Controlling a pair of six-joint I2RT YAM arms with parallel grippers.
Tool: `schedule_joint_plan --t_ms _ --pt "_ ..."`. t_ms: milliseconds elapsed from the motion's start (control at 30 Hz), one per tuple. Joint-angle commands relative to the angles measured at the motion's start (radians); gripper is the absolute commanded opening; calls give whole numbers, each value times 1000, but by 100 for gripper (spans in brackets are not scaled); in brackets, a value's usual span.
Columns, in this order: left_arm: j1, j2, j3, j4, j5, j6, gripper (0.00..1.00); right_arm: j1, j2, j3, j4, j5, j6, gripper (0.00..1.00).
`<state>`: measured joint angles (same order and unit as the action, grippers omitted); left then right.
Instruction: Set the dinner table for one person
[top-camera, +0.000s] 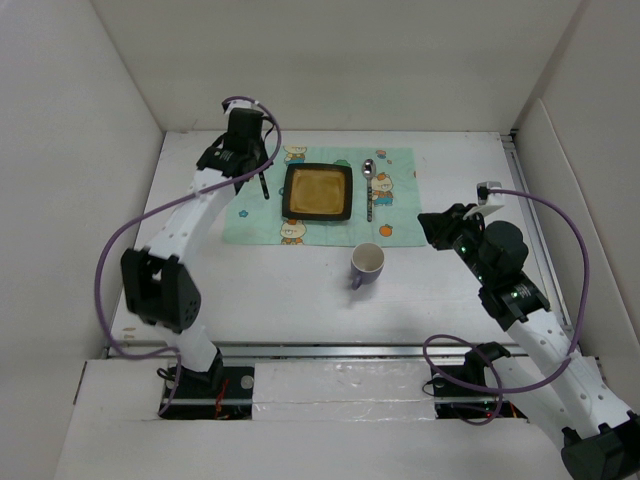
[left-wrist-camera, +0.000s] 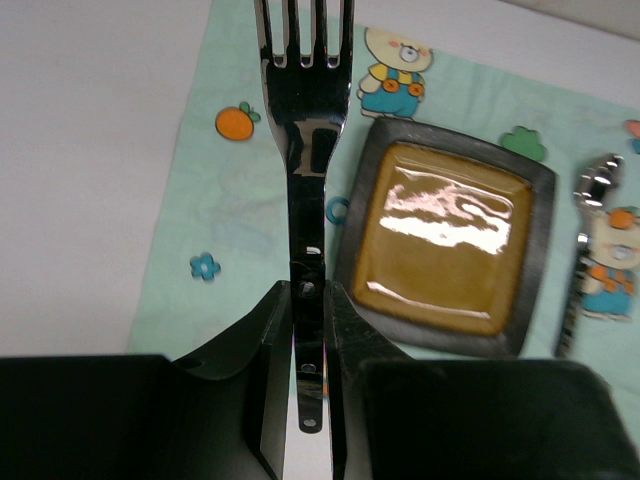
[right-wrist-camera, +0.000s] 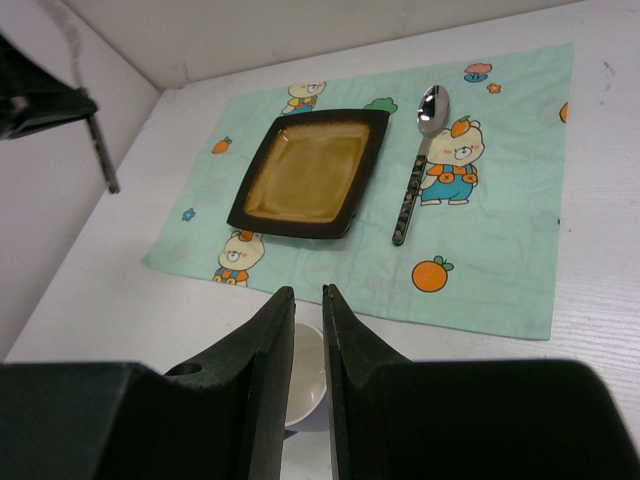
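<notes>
While my left gripper (left-wrist-camera: 308, 292) pinches the fork (left-wrist-camera: 307, 170) by its handle, tines pointing away, parallel to the square plate (left-wrist-camera: 445, 240) just right, bare placemat (left-wrist-camera: 240, 230) on the dinner table (left-wrist-camera: 90, 150) seems to lie below.

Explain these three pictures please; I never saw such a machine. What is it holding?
Two white robot arms stand at a large white tabletop. One picture looks down from above; the other two come from wrist cameras. On it lie a mint-green bear-print cloth placemat bearing a square brown dark-rimmed plate and a metal spoon, plus a purple mug. The left arm grips a shiny metal fork in its jaws; those of the right arm stand slightly apart, empty.
</notes>
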<state>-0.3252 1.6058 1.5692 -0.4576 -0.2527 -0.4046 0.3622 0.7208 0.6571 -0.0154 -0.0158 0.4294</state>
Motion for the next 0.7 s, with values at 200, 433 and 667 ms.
schedule_joint_plan --t_ms 200,433,667 --pt "20 426 341 -101 -25 342 0 21 20 6 63 56 -29 23" --pt "40 509 364 -70 7 340 0 41 51 9 69 74 -34 23" --pt "51 583 374 -58 24 331 0 50 60 12 68 89 -37 23"
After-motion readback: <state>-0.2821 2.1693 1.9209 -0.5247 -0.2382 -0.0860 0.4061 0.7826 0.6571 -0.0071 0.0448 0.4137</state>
